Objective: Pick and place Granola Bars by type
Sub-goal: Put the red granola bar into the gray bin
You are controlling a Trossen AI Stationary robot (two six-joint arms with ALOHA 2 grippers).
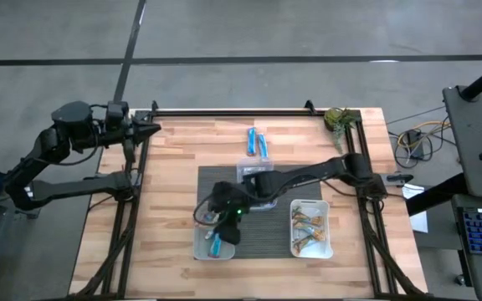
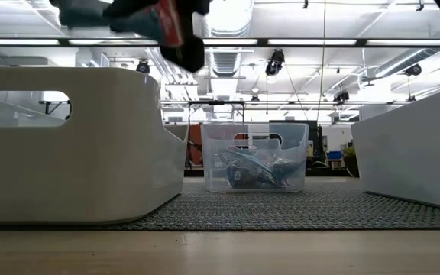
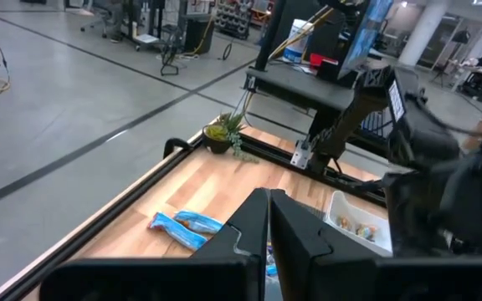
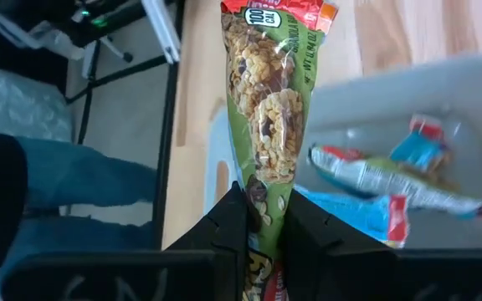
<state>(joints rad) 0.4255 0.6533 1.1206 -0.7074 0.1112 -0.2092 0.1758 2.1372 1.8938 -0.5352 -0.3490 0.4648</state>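
- Right gripper [image 4: 262, 219] pinched on a green granola bar [image 4: 268, 109], above the left white tub [image 1: 201, 244].
- Left gripper [image 3: 268, 219] fully closed, empty, at the table's far-left corner.

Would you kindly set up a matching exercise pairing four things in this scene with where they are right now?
Things:
1. green-wrapped bar
2. pair of blue bars
3. small plant
4. left hand

Places:
A. far right corner of the table
B. shut, at the table's far left edge
C. gripped in the right hand, above the left tub
D. bare wood beyond the mat

Pairs: 1-C, 2-D, 3-A, 4-B
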